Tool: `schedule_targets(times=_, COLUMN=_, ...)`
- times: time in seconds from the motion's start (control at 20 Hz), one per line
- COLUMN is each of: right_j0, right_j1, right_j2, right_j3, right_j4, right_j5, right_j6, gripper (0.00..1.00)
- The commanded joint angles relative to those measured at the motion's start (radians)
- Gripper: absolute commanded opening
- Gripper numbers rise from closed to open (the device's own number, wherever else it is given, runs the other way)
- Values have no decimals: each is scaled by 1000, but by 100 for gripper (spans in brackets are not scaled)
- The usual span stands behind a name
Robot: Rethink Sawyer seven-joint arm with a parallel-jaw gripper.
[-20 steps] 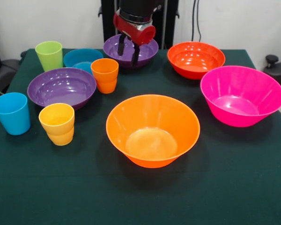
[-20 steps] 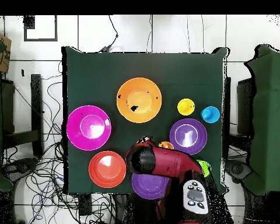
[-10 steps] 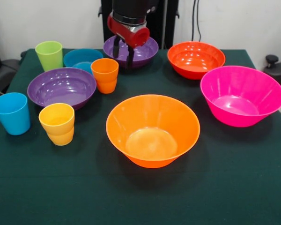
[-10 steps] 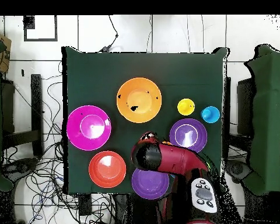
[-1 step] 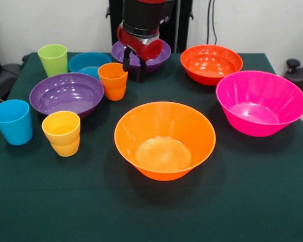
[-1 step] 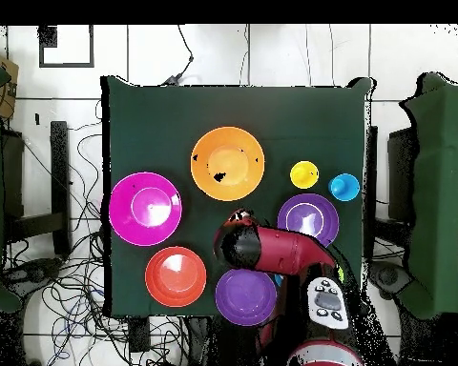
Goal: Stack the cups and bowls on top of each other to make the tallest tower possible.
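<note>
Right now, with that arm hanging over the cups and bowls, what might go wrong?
The gripper hangs with open fingers just beside the orange cup; coming down slightly off, it could knock the cup over. The far purple bowl sits right behind the gripper and could get nudged. In the overhead view the arm hides the orange cup, so aiming there looks hard.

Red-and-black arm descends from above, wrist vertical — gripper (image 5: pixel 133 67) pointing down, two dark fingers (image 5: pixel 126 62) parted, nothing between them — empty.
</note>
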Motion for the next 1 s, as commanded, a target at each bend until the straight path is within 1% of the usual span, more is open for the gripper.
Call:
schedule_targets(times=0.05, right_j0=12, right_j1=64, right_j2=86, right_j3=-59, right_j4=-40, right_j5=-20, right_j6=-4, gripper=100)
schedule_targets(times=0.15, right_j0=1, right_j1=59, right_j2=92, right_j3=-62, right_j4=-45, right_j5=-13, right_j6=-17, gripper=100)
schedule_targets(times=0.4, right_j0=-3, right_j1=63, right_j2=94, right_j3=-52, right_j4=-50, right_j5=-24, right_j6=-18, gripper=100)
schedule_targets(times=0.6, right_j0=-29, right_j1=19, right_j2=109, right_j3=-22, right_j4=-55, right_j5=22, right_j6=-49, gripper=100)
schedule_targets(times=0.75, right_j0=-48, right_j1=-31, right_j2=116, right_j3=11, right_j4=-56, right_j5=63, right_j6=-72, gripper=100)
schedule_targets(times=1.0, right_j0=-65, right_j1=-16, right_j2=121, right_j3=8, right_j4=-73, right_j5=39, right_j6=-76, gripper=100)
